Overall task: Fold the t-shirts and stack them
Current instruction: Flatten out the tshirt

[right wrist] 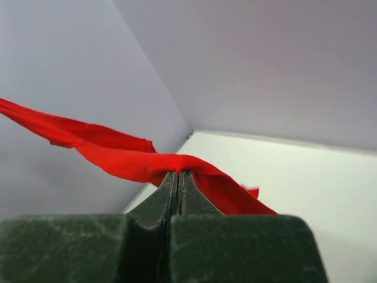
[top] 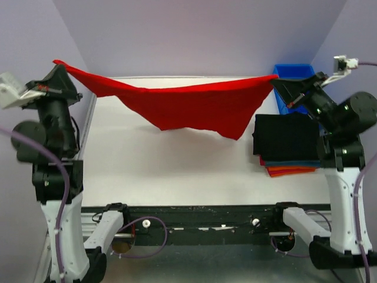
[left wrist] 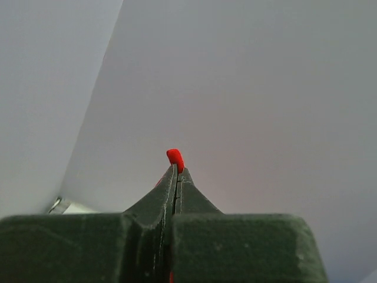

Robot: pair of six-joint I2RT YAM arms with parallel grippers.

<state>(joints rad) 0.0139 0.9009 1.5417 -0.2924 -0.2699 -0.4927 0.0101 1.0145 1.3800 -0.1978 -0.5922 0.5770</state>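
Observation:
The red t-shirt (top: 194,105) hangs stretched in the air above the white table, sagging in the middle. My left gripper (top: 58,66) is shut on its left end; in the left wrist view only a small red tip (left wrist: 175,159) shows above the shut gripper (left wrist: 177,170). My right gripper (top: 277,81) is shut on its right end; the red cloth (right wrist: 118,159) drapes over the shut gripper (right wrist: 178,174). A stack of folded t-shirts (top: 287,142), black on top with blue and orange edges below, lies at the right of the table.
A blue plastic bin (top: 294,76) stands at the far right corner, behind the right gripper. The white table (top: 153,171) is walled by pale panels on the left, back and right. A black rail (top: 200,224) runs along the near edge between the arm bases.

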